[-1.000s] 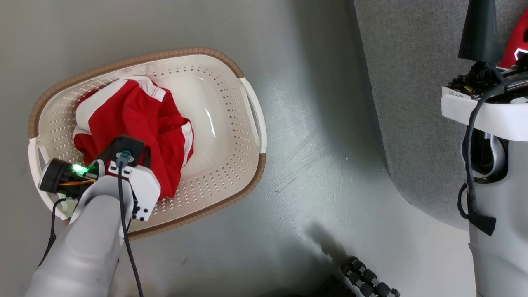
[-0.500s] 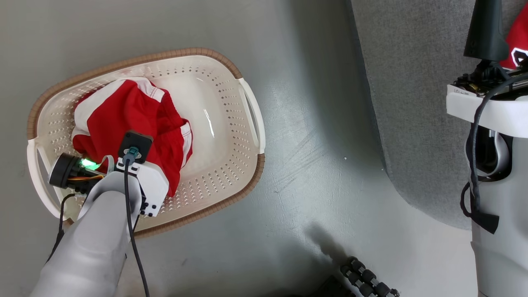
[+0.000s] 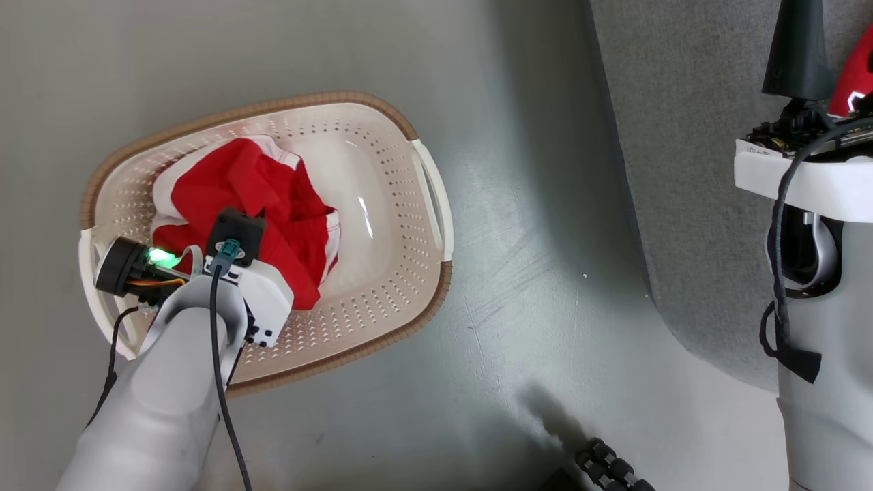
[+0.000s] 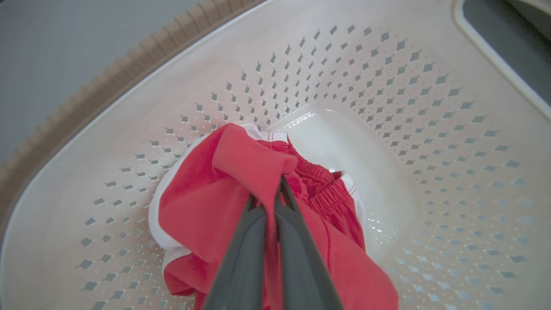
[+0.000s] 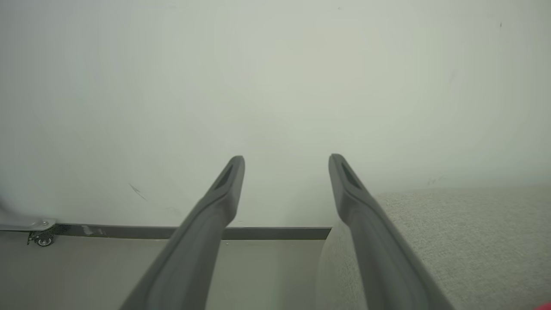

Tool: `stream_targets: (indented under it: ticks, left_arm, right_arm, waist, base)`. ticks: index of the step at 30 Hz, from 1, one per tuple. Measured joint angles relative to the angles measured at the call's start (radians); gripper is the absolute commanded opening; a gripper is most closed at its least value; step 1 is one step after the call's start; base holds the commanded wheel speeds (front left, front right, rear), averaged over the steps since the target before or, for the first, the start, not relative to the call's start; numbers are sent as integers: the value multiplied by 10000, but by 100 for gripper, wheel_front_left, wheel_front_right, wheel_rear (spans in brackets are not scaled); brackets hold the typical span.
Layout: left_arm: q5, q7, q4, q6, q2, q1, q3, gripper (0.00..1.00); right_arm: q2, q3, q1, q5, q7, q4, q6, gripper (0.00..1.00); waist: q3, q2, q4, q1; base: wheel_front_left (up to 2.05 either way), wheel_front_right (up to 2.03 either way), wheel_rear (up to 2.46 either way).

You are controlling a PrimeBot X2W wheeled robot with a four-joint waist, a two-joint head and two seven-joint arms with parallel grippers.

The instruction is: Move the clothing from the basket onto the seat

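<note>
Our left arm comes in from the lower left of the head view, its pale forearm slanting up over the basket point(image 3: 382, 320) and the wrist bent down above the clothing. In the wrist view the left pincer point(image 4: 277, 191) is clamped on a raised fold of the red shorts point(image 4: 202, 206). They lie bunched in the left half of the basket, on the floor point(image 3: 545, 204). Our right arm stands at the far right over the grey seat point(image 3: 682, 136). The right pincer point(image 5: 287, 158) is spread wide and holds nothing. A second red garment point(image 3: 852, 75) lies on the seat beside it.

Since half a second ago our head camera has shifted, so the whole scene sits lower and further right. The shorts are drawn into a tighter bunch under the wrist.
</note>
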Motion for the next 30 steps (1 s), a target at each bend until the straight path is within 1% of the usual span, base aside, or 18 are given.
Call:
stream_targets:
  ticks: [10,17,24,30]
  left_arm:
    - [-4,-232,-688,-54,-40,-17,-29,0]
    - [-253,-236,-1342,-79,-50,32,105,0]
    - [-324,-236,-2792,-71,-58,81,234,0]
    - [-405,-245,-3770,-71,-59,490,320,0]
  right_arm:
    - [-6,-44,0,-205,0,165,0,100]
    - [-10,-155,18,-527,0,299,0,100]
    - [-13,-234,163,-708,0,485,0,100]
    - [-17,-232,395,-890,0,679,0,100]
  waist:
    - [-446,0,327,0]
    - [-836,0,565,0]
    - [-1289,0,796,0]
    - [-1726,0,989,0]
  base:
    - [0,0,0]
    - [0,0,0]
    - [0,0,0]
    - [0,0,0]
